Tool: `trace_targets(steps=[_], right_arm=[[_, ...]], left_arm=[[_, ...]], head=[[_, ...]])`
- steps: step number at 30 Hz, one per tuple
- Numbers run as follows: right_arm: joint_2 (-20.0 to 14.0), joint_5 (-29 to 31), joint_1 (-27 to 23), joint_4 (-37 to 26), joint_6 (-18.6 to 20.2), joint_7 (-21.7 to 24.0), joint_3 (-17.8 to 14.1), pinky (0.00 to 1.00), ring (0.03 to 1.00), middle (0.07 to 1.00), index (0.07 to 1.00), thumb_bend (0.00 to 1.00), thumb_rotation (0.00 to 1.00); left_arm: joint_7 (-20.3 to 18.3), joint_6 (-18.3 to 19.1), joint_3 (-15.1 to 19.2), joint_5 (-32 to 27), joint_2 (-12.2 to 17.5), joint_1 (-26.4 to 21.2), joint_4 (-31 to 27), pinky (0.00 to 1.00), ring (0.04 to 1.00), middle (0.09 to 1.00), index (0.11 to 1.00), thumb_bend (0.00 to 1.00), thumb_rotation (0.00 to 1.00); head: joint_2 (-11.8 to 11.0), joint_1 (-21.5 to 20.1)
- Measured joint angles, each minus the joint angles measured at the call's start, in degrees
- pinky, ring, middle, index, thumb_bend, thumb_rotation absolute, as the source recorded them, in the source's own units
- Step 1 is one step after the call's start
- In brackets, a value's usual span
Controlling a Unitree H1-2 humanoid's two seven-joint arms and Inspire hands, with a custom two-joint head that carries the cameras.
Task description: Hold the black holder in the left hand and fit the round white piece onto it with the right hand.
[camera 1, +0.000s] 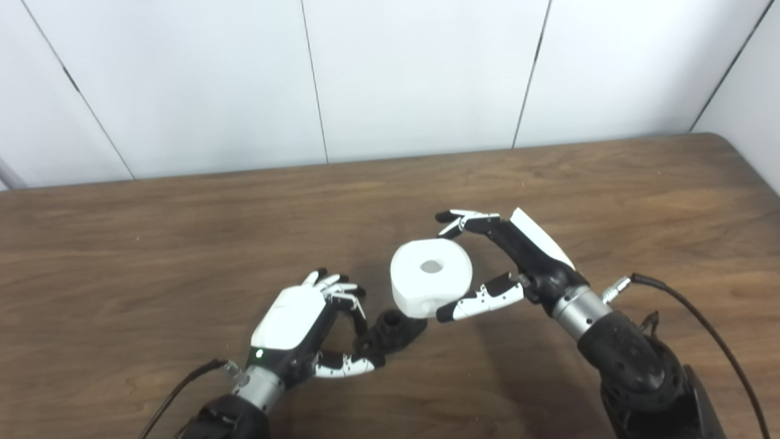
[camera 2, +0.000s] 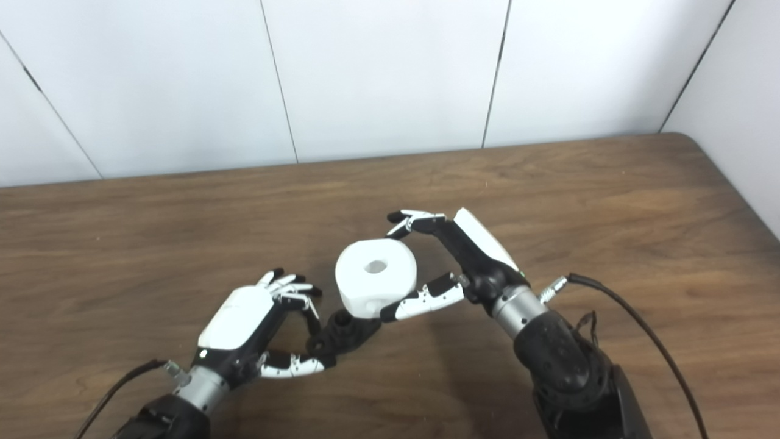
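The black holder (camera 1: 390, 332) sits low near the wooden table (camera 1: 183, 231), pinched at its near end between the thumb and fingers of my left hand (camera 1: 311, 323). Its round socket points up and to the right. The round white piece (camera 1: 431, 277), a thick ring with a centre hole, is held by my right hand (camera 1: 506, 262), fingers on its far side and thumb on its near side. The piece hovers just above and right of the holder's tip, its lower edge overlapping the holder in view. Whether they touch is unclear.
White wall panels (camera 1: 420, 73) rise behind the table's far edge. A black cable (camera 1: 701, 323) trails from the right wrist and another (camera 1: 183, 384) from the left wrist. The table's right corner (camera 2: 688, 137) shows at the far right.
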Motion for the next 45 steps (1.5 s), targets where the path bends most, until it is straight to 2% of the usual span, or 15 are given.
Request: trace_targets(steps=[5, 19, 24, 29, 45], right_arm=[[0.27, 0.71, 0.0, 0.0, 0.07, 0.04, 1.12, 0.98, 0.922, 0.853, 0.484, 0.52, 0.15], [2.33, 0.98, -0.62, 3.05, -1.51, -2.17, 3.34, 0.93, 0.916, 0.848, 0.484, 0.52, 0.15], [2.58, 0.97, -0.9, 4.48, -2.58, -2.7, 3.62, 1.0, 0.923, 0.852, 0.484, 0.52, 0.15], [2.65, 1.05, -0.9, 5.32, -4.17, -3.17, 3.78, 1.0, 0.92, 0.848, 0.484, 0.52, 0.15], [3.01, 1.68, -0.78, 6.75, -4.39, -4.1, 4.42, 1.0, 0.917, 0.845, 0.484, 0.52, 0.14]], left_arm=[[0.0, 0.35, -0.33, 0.19, -0.18, -0.1, -0.11, 1.0, 0.911, 0.797, 0.485, 0.52, 0.05], [-0.08, 0.68, -0.75, 0.53, -0.35, -0.4, -0.1, 1.0, 0.912, 0.8, 0.485, 0.52, 0.05], [-0.07, 0.73, -0.79, 0.59, -0.58, -0.41, -0.09, 1.0, 0.907, 0.795, 0.485, 0.52, 0.05], [-0.05, 0.68, -0.8, 0.59, -0.73, -0.41, -0.06, 1.0, 0.903, 0.794, 0.484, 0.52, 0.05], [-0.06, 0.65, -0.8, 0.58, -0.84, -0.47, -0.01, 1.0, 0.903, 0.794, 0.485, 0.52, 0.05]], head=[[0.88, 0.79], [0.88, 0.79], [0.62, 1.05], [0.35, 1.14], [0.53, 0.88]])
